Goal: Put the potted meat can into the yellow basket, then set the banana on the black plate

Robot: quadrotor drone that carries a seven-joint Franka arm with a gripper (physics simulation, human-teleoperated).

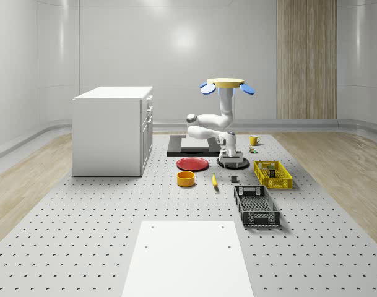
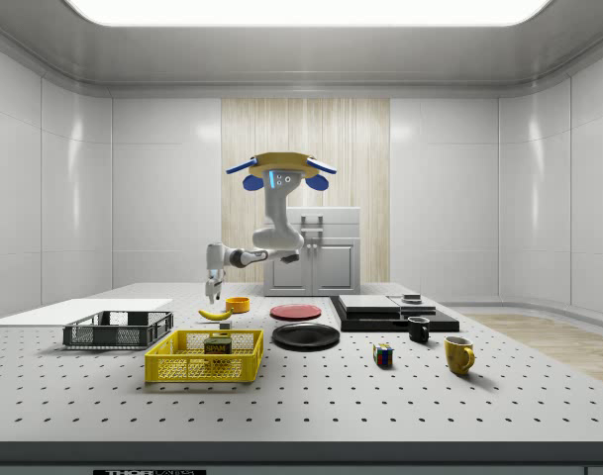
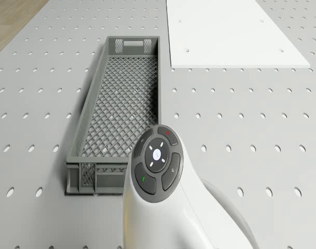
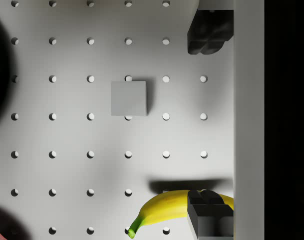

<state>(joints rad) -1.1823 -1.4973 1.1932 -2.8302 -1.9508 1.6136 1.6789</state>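
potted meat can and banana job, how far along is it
Done: the potted meat can sits inside the yellow basket. In hand: the drone hovers above the table with its arm reaching down, and the open gripper hangs empty above the banana, not gripping it. Left: pick up the banana and set it on the black plate, which has nothing on it.

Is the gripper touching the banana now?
Apart. In the side view the gripper hangs above the banana, with a gap of background between them; the drone hovers higher.
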